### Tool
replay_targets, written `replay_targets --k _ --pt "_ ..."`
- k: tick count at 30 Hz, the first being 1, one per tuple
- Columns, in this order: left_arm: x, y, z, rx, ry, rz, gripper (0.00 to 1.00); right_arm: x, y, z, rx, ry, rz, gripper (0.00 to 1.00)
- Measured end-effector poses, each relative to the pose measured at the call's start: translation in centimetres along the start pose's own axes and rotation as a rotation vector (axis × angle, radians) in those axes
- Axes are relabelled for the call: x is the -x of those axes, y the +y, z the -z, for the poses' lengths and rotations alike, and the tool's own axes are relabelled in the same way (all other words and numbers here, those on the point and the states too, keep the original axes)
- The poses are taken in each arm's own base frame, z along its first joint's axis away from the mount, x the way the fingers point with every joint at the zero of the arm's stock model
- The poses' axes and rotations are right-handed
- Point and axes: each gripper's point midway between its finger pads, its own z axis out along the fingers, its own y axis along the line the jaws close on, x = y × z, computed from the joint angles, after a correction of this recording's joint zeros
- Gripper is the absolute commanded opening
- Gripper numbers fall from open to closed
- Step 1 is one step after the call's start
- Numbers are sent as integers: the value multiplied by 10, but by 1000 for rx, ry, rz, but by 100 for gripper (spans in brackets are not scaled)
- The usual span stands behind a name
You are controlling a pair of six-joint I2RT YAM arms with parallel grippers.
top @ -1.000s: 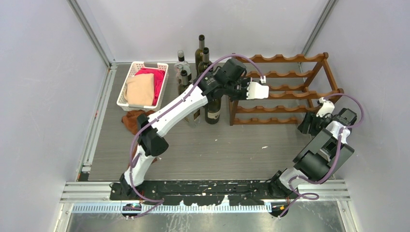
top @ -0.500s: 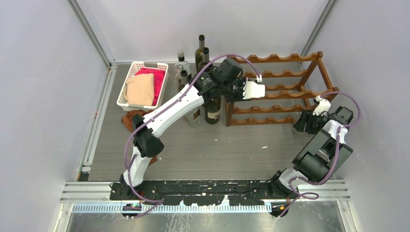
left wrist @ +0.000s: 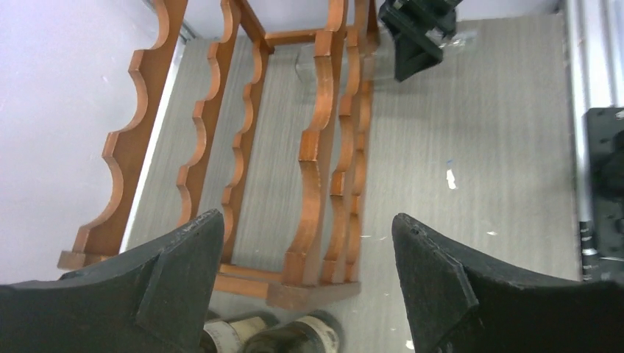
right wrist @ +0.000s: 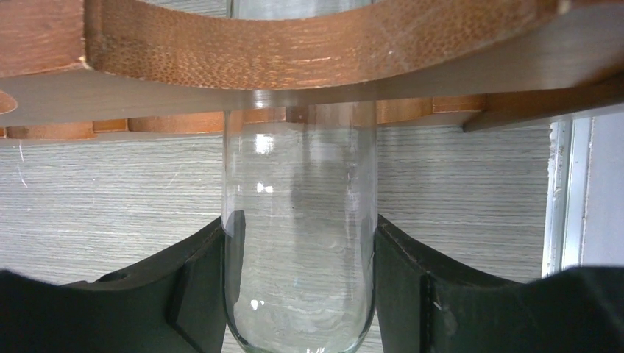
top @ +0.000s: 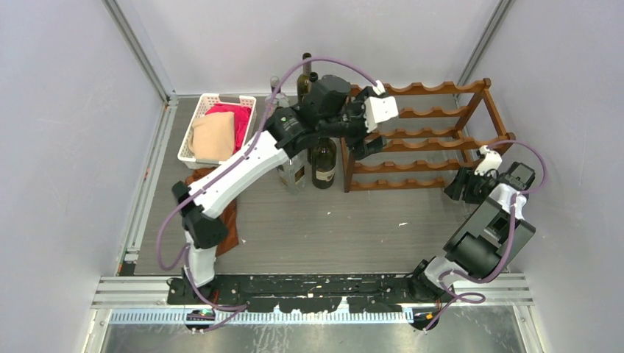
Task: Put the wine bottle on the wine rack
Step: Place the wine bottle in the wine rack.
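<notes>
Right wrist view puts the task's thing straight in my grasp: my right gripper (right wrist: 302,254) has its black fingers (right wrist: 199,287) pressed on either flank of the clear glass wine bottle (right wrist: 300,184), the jaws part-way apart and filled by the glass. The bottle's rounded end sits nearest my palm. Its long axis runs directly away from me, over the grey wood-grain table (right wrist: 110,198) and across the scalloped rails of the reddish-brown wooden wine rack (right wrist: 309,51). One rail crosses in front of the glass, so I cannot tell whether the bottle rests in a scallop or hangs clear of it. From above, that gripper sits low at the rack's right end. I judge the coming move belongs to this arm, and that it turns on keeping the axis square to the rails. Farther off, my left gripper (left wrist: 305,224) hovers above the rack's left end, jaws wide and holding nothing, well apart from the bottle. To its left, dark glass bottles (top: 324,158) stand just beside the rack, and a white slotted plastic basket (top: 221,95) of cloths lies farther left.
</notes>
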Motion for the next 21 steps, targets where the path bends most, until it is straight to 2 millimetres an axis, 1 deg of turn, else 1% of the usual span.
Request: replay_targets --k 2,4,6,8,10,12,13,14,17,19,21 --pt "14 -4 15 11 -49 45 84 -1 -1 -2 2 0 1 22" --pt "20 -14 36 13 -90 85 88 -1 -3 -3 2 -2 3 23" --pt "16 -32 66 13 -129 130 91 1 -5 -6 4 -10 9 23" --pt "11 -49 94 24 -174 160 92 1 -6 -10 14 -16 15 23" --pt "1 -68 128 43 -220 190 92 1 -7 -12 20 -16 16 24" --pt "-9 -83 155 62 -257 215 93 1 -9 -15 27 -17 14 25" --pt "-17 -91 170 83 -278 231 93 2 -10 -16 27 -20 14 26" --pt "-25 -98 181 94 -285 245 92 3 -12 -17 24 -22 14 28" --pt "-49 -112 201 133 -289 288 93 5 -13 -19 17 -28 5 29" --pt "-69 -120 209 160 -272 324 94 6 -13 -20 15 -29 -4 31" --pt "-87 -126 213 183 -252 359 94 10 -13 -21 13 -32 -24 36"
